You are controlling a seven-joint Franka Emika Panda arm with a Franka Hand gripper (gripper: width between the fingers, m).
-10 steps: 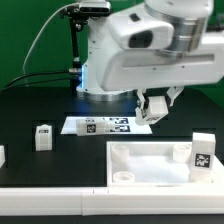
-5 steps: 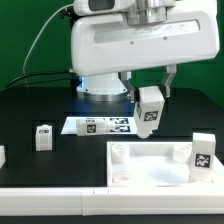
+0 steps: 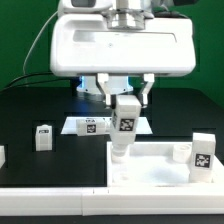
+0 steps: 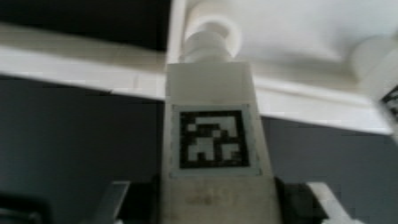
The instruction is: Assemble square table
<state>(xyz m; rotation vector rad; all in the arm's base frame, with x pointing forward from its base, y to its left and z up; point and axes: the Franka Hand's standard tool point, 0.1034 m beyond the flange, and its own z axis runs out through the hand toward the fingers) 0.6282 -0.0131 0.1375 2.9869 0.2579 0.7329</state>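
A white table leg [image 3: 124,132] with a black-and-white tag hangs upright in my gripper [image 3: 126,106], which is shut on its upper part. Its lower end sits at the rear corner socket of the white square table top [image 3: 150,172] on the exterior view's left; contact cannot be told. In the wrist view the leg [image 4: 214,130] fills the middle between my gripper's [image 4: 217,205] two fingers [image 4: 119,200], with its threaded tip [image 4: 210,40] pointing at the table top [image 4: 80,58]. A second leg [image 3: 202,153] stands on the top's corner at the exterior view's right.
Another loose leg [image 3: 43,137] lies on the black surface at the exterior view's left, and one more [image 3: 2,156] shows at the edge. The marker board [image 3: 92,126] lies behind the table top. A long white rail [image 3: 60,205] runs along the front.
The arm has swung toward the exterior view's left and risen slightly, carrying the leg from above the marker board's far end to the table top's rear corner. The grip stayed the same.
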